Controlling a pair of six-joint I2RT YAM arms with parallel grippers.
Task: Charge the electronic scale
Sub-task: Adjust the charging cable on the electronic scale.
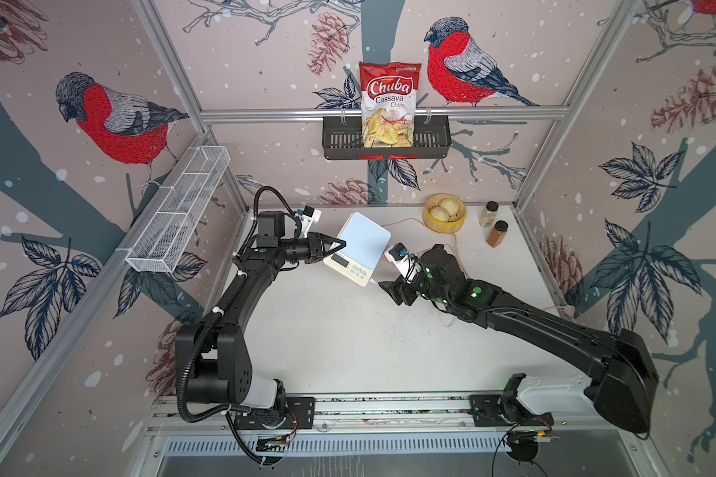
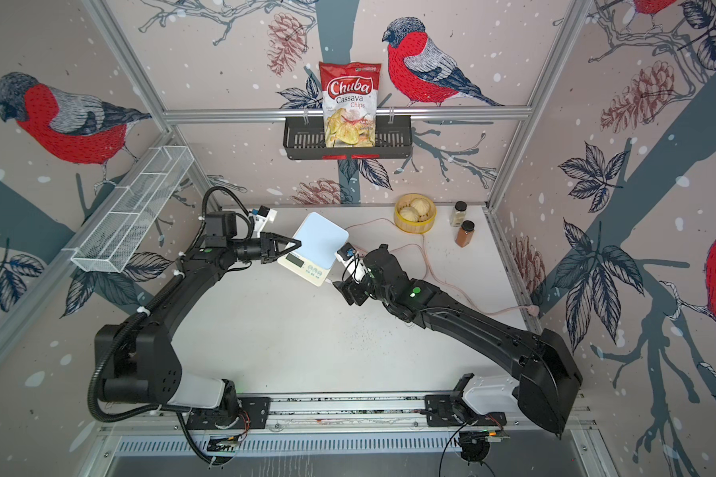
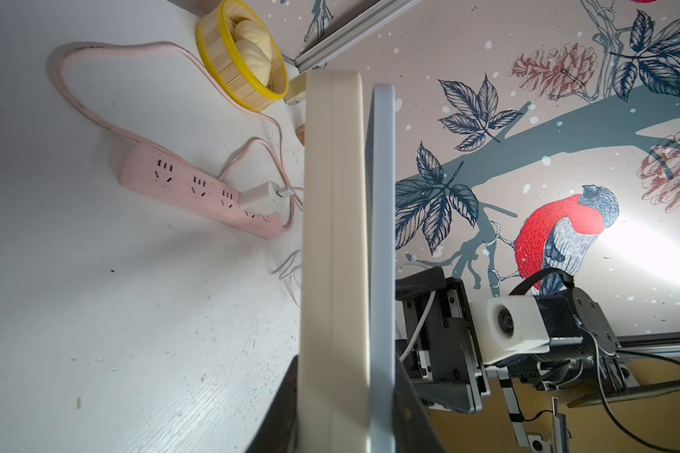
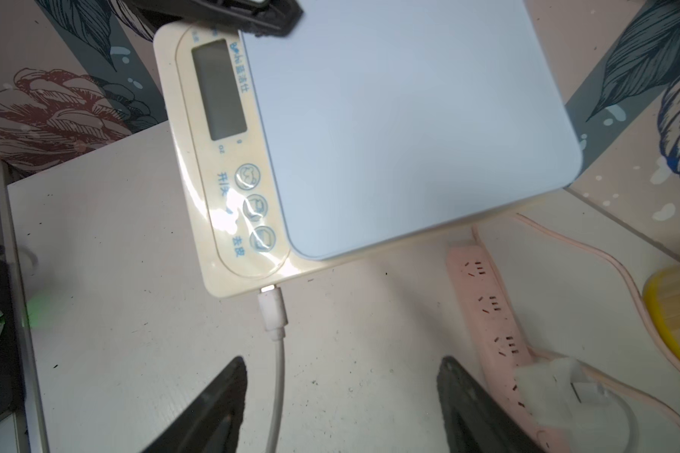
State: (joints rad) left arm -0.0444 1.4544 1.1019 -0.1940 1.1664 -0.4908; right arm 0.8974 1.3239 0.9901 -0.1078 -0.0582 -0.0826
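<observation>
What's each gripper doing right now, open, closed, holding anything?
Left gripper: closed on the edge of the scale, holding it.
Right gripper: open, holding nothing.

The electronic scale [image 1: 360, 247], cream-white with a pale blue plate [image 4: 401, 129], blank LCD display [image 4: 218, 88] and three round buttons [image 4: 254, 206], sits angled over the white table [image 1: 348, 338], a white cable [image 4: 272, 310] plugged into its side

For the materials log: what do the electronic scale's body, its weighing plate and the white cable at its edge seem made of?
The electronic scale: body of glossy cream plastic, judging by glare streaks. Its weighing plate: smooth pale blue, soft sheen; coated glass or plastic, unclear. The white cable: probably rubbery plastic, as it curves softly.
</observation>
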